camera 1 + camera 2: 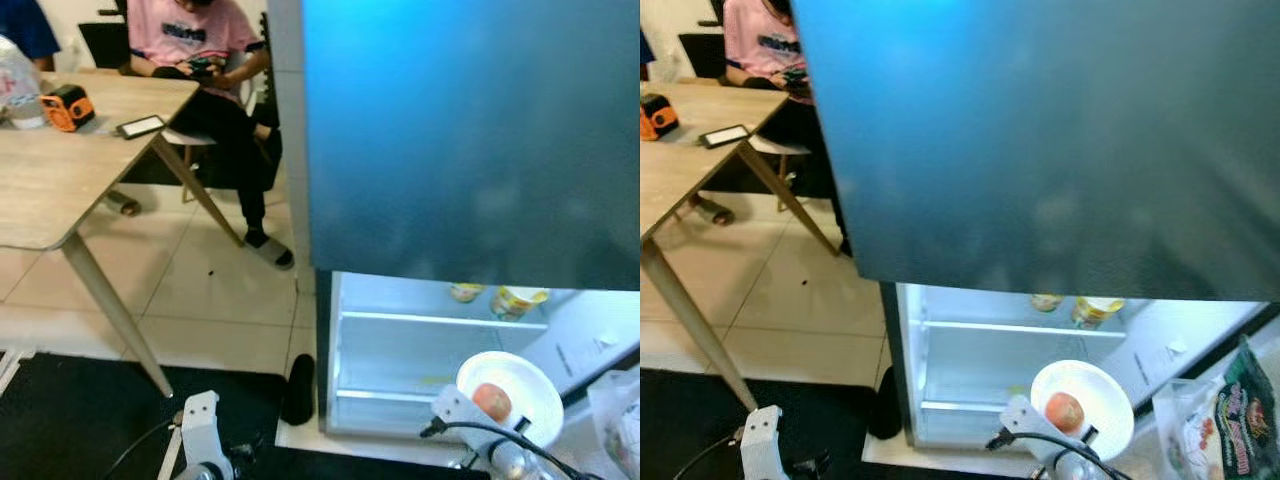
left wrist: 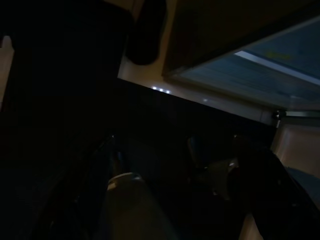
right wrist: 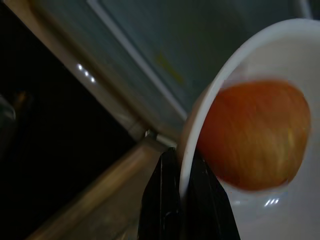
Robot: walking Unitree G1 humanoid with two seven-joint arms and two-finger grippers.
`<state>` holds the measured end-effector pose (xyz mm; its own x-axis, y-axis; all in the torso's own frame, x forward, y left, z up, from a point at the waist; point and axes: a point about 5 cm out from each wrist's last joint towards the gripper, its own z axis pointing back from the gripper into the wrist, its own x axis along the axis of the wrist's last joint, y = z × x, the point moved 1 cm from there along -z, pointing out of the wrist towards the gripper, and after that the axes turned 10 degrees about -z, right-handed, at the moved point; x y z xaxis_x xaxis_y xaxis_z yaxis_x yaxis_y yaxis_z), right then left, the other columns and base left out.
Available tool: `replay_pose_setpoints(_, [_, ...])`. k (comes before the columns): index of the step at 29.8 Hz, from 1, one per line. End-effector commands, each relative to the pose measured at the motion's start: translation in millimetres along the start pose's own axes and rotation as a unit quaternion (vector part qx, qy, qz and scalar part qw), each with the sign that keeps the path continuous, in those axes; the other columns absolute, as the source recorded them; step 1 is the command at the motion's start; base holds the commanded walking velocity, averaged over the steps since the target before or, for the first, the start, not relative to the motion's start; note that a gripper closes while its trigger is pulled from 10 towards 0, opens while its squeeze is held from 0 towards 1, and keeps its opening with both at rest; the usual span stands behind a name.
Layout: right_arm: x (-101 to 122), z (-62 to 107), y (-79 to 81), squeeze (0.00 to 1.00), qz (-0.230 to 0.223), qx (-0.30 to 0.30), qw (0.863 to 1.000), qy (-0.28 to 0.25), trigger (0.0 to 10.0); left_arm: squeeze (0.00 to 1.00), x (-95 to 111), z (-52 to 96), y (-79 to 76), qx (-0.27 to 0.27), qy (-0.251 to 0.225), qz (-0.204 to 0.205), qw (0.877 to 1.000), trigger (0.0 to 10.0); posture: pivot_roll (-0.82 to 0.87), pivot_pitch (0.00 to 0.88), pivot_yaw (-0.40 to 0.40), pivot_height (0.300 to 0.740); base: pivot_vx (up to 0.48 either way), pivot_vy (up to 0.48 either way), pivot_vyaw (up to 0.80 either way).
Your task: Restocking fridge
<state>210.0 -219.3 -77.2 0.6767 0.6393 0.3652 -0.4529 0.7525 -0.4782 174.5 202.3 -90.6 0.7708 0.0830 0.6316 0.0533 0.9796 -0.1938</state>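
White bowl with a fruit held at the open fridge by the right gripper.

Nearest, the right gripper (image 3: 182, 200) is seen pinching the rim of the white bowl (image 1: 520, 380), one black finger on each side of the wall; an orange-red fruit (image 1: 491, 401) lies inside the bowl, which is held low in front of the lit fridge (image 1: 420, 350) compartment. The left gripper (image 2: 150, 165) hangs low in shadow, and its jaw state cannot be told. Beyond the bowl, two containers (image 1: 517, 299) stand on the glass shelf (image 1: 440, 320). Farther back, a wooden table (image 1: 60, 170) and a seated person (image 1: 215, 90) are visible.
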Motion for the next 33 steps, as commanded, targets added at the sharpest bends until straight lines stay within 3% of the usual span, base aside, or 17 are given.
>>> replay_pose_setpoints(1, [1.3,0.0,-1.1,0.0,0.003,-0.004,1.0,-0.007,10.0,0.0,-1.5,2.3,4.2,-0.001,0.004,-0.014,1.0,10.0,-0.01,0.0,0.016,0.74,0.0,0.0,0.0])
replay_pose_setpoints(5, [7.7,-0.5,-1.1,0.0,0.006,-0.002,1.0,-0.019,10.0,0.0,3.6,1.5,3.6,-0.013,0.001,-0.048,0.999,10.0,-0.01,0.0,0.016,0.74,0.0,0.0,0.0])
replay_pose_setpoints(9, [14.0,-1.0,-1.7,0.0,0.012,0.001,1.0,-0.028,10.0,0.0,23.0,-1.5,3.0,-0.034,-0.022,-0.1,0.994,10.0,-0.01,0.0,0.014,0.74,0.0,0.0,0.0])
replay_pose_setpoints(11, [14.0,-1.0,-1.7,0.0,0.012,0.001,1.0,-0.028,10.0,0.0,23.0,-1.5,3.0,-0.034,-0.022,-0.1,0.994,10.0,-0.01,0.0,0.014,0.74,0.0,0.0,0.0])
replay_pose_setpoints(13, [19.1,-1.5,-3.4,0.0,0.013,0.0,0.999,-0.034,10.0,0.0,39.5,-4.7,-1.6,-0.057,-0.039,-0.149,0.986,10.0,-0.01,0.0,0.015,0.74,0.0,0.0,0.0])
replay_pose_setpoints(16, [23.0,-1.8,-4.6,0.0,0.014,-0.001,0.999,-0.038,10.0,0.0,50.0,-7.0,-7.4,-0.078,-0.053,-0.174,0.98,10.0,-0.01,0.0,0.02,0.74,0.0,0.0,0.0])
replay_pose_setpoints(18, [29.4,-2.1,-4.9,0.0,0.014,-0.001,0.999,-0.046,10.0,0.0,63.5,-9.9,-18.0,-0.11,-0.071,-0.212,0.968,10.0,-0.01,0.0,0.031,0.74,0.0,0.0,0.0])
replay_pose_setpoints(21, [35.7,-2.2,-1.8,0.0,0.009,0.003,0.999,-0.053,10.0,0.0,70.7,-12.0,-28.5,-0.137,-0.083,-0.24,0.957,10.0,-0.01,0.008,0.037,0.735,0.0,0.0,0.0])
replay_pose_setpoints(25, [38.0,-2.1,0.0,0.0,0.007,0.006,0.998,-0.056,10.0,0.0,72.7,-12.7,-32.6,-0.146,-0.087,-0.248,0.954,10.0,-0.01,0.008,0.037,0.73,0.0,0.0,0.0])
replay_pose_setpoints(29, [50.0,-1.8,4.4,0.0,0.009,0.01,0.997,-0.073,10.0,0.0,68.7,-13.4,-56.0,-0.215,-0.081,-0.343,0.911,10.0,0.0,0.018,0.048,0.71,0.0,0.0,0.0])
replay_pose_setpoints(32, [50.0,-1.8,4.4,0.0,0.009,0.01,0.997,-0.073,10.0,0.0,68.7,-13.4,-56.0,-0.215,-0.081,-0.343,0.911,10.0,0.0,0.018,0.048,0.71,0.0,0.0,0.0])
replay_pose_setpoints(33, [53.8,-1.9,2.9,0.0,0.01,0.008,0.997,-0.078,10.0,0.0,71.8,-13.9,-61.7,-0.226,-0.087,-0.359,0.901,10.0,0.0,0.018,0.048,0.7,0.0,0.0,0.0])
